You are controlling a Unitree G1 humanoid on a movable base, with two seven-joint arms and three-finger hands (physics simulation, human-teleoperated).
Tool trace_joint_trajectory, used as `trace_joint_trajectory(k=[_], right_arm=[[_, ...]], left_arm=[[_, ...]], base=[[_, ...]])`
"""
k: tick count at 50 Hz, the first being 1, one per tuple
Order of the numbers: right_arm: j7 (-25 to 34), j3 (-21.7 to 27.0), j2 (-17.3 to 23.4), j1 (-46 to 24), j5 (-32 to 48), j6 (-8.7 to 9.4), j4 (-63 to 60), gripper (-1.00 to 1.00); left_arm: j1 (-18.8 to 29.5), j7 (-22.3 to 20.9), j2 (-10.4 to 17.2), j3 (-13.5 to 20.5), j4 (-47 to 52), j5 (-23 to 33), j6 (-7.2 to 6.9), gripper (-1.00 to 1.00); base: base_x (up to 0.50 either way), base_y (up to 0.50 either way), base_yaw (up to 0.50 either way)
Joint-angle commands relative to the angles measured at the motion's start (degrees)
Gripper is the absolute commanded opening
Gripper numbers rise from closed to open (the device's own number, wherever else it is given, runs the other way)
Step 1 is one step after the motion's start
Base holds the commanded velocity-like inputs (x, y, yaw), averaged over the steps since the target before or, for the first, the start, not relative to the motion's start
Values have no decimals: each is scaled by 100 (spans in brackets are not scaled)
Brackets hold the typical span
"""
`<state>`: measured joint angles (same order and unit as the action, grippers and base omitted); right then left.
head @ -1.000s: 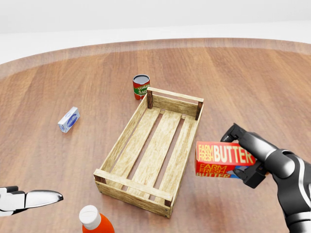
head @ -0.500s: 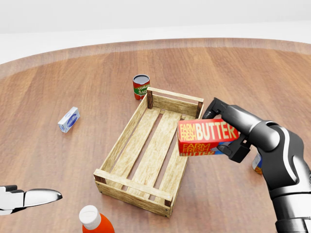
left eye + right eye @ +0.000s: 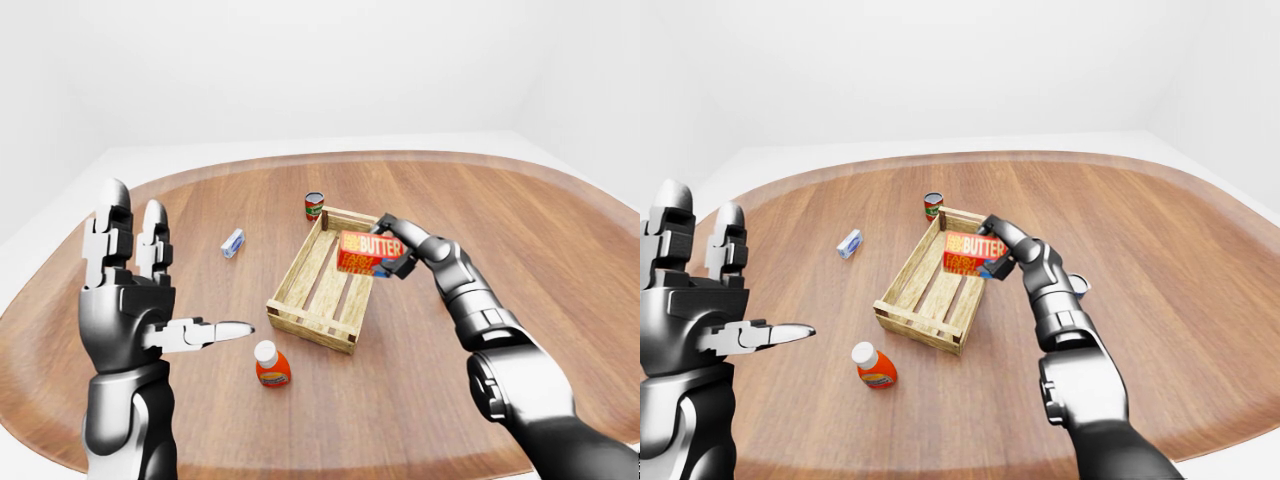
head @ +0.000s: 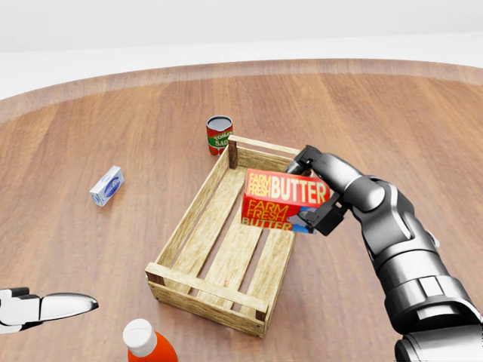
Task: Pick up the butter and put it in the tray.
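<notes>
Leftward my right hand [image 4: 321, 197] carried the butter [image 4: 285, 199], gripped, above the tray [image 4: 198, 217]; left hand [image 3: 130, 300] splayed.

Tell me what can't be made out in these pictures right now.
- Left hand: head view's left edge cuts it off; only fingers show.
- Bottle: head view's bottom edge cuts off its body.
- Can: head view, mostly hidden behind the right arm; label unreadable.
- Small box: print too small to read.
</notes>
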<state>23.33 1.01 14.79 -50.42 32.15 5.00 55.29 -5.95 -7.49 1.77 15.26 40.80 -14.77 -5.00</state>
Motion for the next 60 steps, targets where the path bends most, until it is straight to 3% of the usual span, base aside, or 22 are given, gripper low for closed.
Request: trace_joint_trajectory(k=[1,14,31,60], right_arm=[[-522,-27,-315,-689,-323,0,1108,-100],[-645,-113,-756,-1194,-150,0,1778,-100],[-949,-62,-1139,-1105,33,0,2102,-100],[-1864,144,-1373,-893,234,0,2274,-100]], left_arm=[[27,8,12,38,-17,-22,0,100],[31,12,15,28,-20,-25,0,100],[81,22,46,90,-46,-77,0,100],[52,12,41,80,17,-95,0,100]], base=[[0,0,0],[0,0,0],[0,0,0],[0,0,0]])
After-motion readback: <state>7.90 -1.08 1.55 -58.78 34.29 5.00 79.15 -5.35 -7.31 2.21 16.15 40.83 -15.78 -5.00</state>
